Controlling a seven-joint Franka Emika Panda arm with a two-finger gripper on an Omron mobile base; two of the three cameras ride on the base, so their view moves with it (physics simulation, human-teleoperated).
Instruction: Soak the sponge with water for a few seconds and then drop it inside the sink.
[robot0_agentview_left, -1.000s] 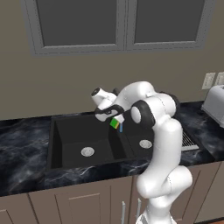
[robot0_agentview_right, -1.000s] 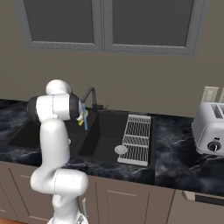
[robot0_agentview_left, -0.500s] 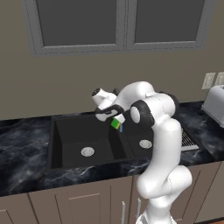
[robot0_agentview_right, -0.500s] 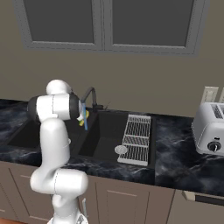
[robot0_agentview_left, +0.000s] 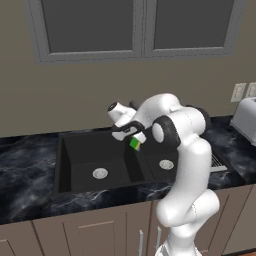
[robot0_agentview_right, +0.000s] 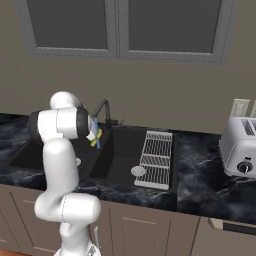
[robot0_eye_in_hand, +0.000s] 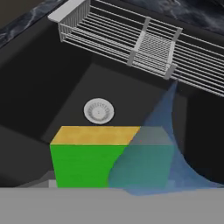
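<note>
My gripper (robot0_agentview_left: 133, 139) is shut on the sponge (robot0_agentview_left: 135, 144), a small green block with a yellow layer, held above the black sink (robot0_agentview_left: 80, 150) near the divider between its two basins. In the hand view the sponge (robot0_eye_in_hand: 92, 157) sits at the bottom, green face toward the camera and yellow layer on top. The translucent blue water (robot0_eye_in_hand: 162, 144) runs over its right half and spreads out there. In the right base view the water (robot0_agentview_right: 97, 139) is a thin blue stream falling from the dark faucet (robot0_agentview_right: 102, 107) past the sponge (robot0_agentview_right: 93, 143). Below lies a round silver drain (robot0_eye_in_hand: 99, 110).
A metal wire drying rack (robot0_agentview_right: 156, 157) lies over the sink's right side, with the right basin's round drain beside its left edge. A toaster (robot0_agentview_right: 242, 150) stands on the dark marble counter (robot0_agentview_right: 205, 170) farther right. A window is set in the wall behind the sink.
</note>
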